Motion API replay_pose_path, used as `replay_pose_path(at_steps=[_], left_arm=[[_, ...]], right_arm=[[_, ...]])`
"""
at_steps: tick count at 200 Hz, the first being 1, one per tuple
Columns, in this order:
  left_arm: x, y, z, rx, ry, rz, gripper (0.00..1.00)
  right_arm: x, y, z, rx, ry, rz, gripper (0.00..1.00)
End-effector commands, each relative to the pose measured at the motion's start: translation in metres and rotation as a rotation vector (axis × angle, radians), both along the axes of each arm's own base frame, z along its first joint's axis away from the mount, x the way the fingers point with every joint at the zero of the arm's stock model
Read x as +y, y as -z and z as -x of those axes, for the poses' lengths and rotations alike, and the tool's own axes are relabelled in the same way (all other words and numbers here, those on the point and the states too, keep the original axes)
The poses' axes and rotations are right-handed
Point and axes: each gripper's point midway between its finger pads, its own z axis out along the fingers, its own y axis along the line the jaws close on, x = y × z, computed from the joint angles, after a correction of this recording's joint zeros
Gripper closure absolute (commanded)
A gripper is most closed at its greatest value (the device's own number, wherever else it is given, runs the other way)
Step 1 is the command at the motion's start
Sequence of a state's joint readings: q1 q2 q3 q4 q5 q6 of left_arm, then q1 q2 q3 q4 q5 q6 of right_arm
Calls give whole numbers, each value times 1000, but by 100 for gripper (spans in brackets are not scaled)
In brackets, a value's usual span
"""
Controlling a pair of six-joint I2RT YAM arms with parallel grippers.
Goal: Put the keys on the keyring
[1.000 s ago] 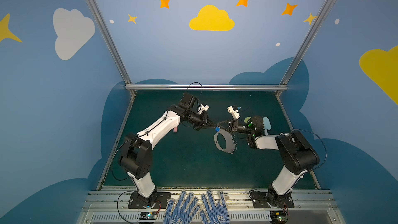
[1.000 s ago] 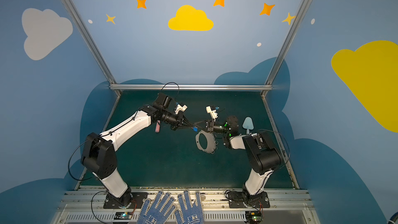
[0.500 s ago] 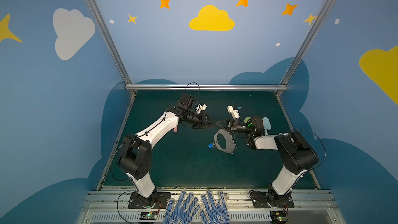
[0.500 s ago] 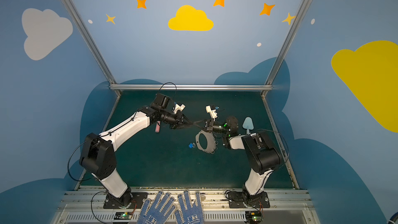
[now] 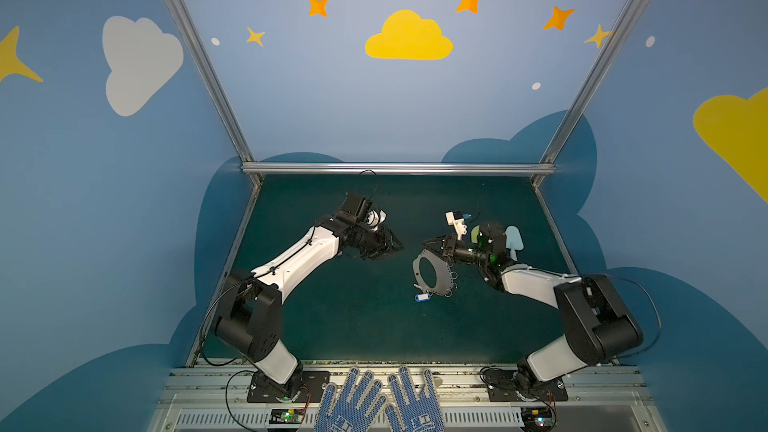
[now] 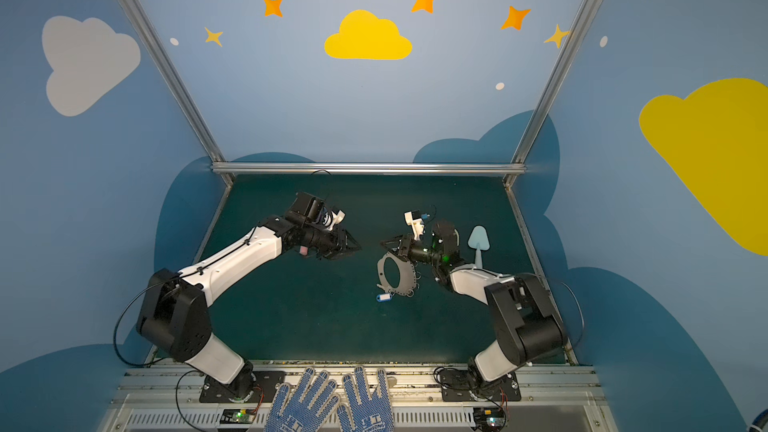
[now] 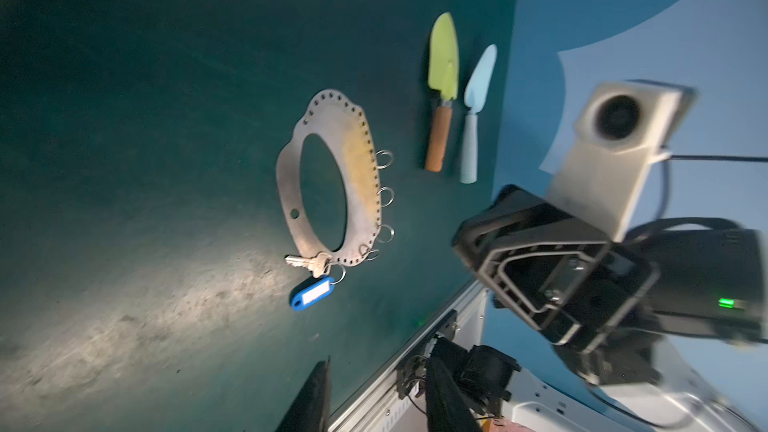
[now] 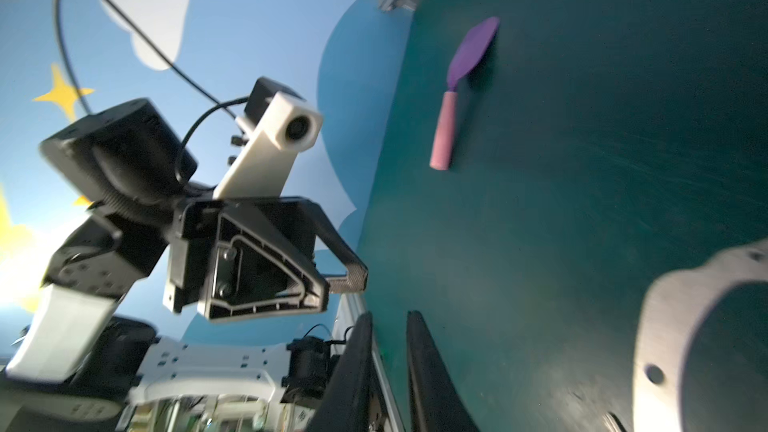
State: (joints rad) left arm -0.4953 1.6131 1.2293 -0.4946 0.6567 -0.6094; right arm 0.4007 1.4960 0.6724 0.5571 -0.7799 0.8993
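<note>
Now both arms hover over the green table, tips facing, holding nothing. The left gripper has its jaws apart, and the right gripper has its jaws slightly apart. Just beside the right gripper, the keyring lies flat, with the keys touching its near end.

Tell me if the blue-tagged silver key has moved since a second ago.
Yes. The blue-tagged silver key moved away from the aluminium back rail, to the near end of the grey oval metal keyring.
</note>
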Motion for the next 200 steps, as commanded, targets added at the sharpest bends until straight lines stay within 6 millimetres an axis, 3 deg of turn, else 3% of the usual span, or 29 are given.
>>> replay_pose_path(at_steps=[1,19,48,76,115,160,200], left_arm=[[-1,34,23,-11,57,-173,61],[-20,52,38,0,122,-220,61],[-50,72,55,-47,240,-347,61],[-65,86,60,-138,355,-536,62],[-86,100,61,-191,413,-650,59],[-86,124,55,-220,436,-852,59],[-94,135,55,-234,451,-885,59]], right_arm=[[-36,44,17,78,69,307,76],[-53,53,25,107,113,404,75],[-99,81,32,203,274,565,74],[-131,97,39,293,404,566,74],[-153,95,44,303,499,557,73],[-172,85,48,278,573,534,72],[-179,86,51,280,602,519,71]])
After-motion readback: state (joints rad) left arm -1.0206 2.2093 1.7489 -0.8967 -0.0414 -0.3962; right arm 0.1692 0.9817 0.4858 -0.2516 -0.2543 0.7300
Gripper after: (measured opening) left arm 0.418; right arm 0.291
